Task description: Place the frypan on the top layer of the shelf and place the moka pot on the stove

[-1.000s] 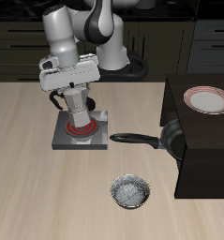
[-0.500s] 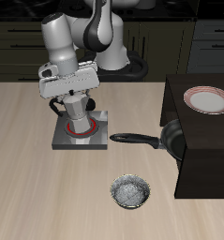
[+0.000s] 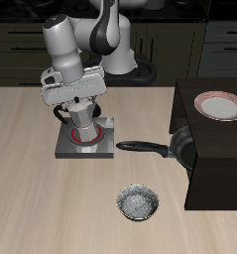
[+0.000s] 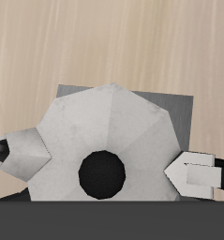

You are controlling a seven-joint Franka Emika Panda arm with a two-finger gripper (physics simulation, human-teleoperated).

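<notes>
One moka pot (image 3: pixel 85 121) stands upright on the one stove (image 3: pixel 84 146), over its red coil, well back from the table's (image 3: pixel 51 208) front edge. In the wrist view the pot (image 4: pixel 104 141) fills the frame from above: grey faceted lid, black knob in the middle, spout to one side, with the grey stove plate (image 4: pixel 179 112) showing behind it. The gripper (image 3: pixel 77 102) sits over the pot's top, its fingers (image 4: pixel 200 174) beside the lid, but whether they clamp it or stand clear cannot be told. The arm reaches down from the back, wrist pointing straight down.

One frypan (image 3: pixel 175 149) rests partly inside the open lower level of the one dark shelf (image 3: pixel 214 164); its bowl is largely hidden against the dark wood, its handle lying toward the stove. One pink-rimmed plate (image 3: pixel 220 105) lies on the shelf top, cut off by the frame edge. One small speckled bowl (image 3: pixel 138 203) sits near the table's front edge.
</notes>
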